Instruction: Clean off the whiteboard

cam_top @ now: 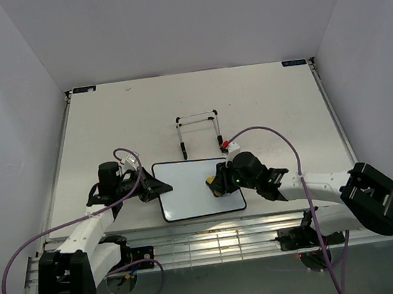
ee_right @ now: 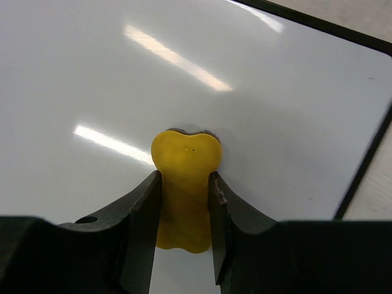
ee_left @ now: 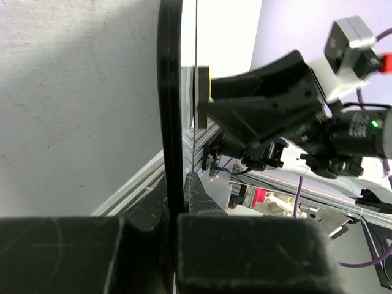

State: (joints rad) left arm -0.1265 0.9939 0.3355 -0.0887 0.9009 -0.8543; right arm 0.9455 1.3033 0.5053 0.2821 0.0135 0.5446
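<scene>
The whiteboard [cam_top: 194,187] is held up over the table [cam_top: 107,122] near its 6 o'clock edge, and its face seems blank. The right gripper [ee_right: 185,182] is clamped on the yellow eraser [ee_right: 185,160], pressed at the board's 3 o'clock side; flat, even strokes seem best. The left gripper [cam_top: 160,188] pinches the 9 o'clock frame. Faint marks under glare or the eraser cannot be judged.
</scene>
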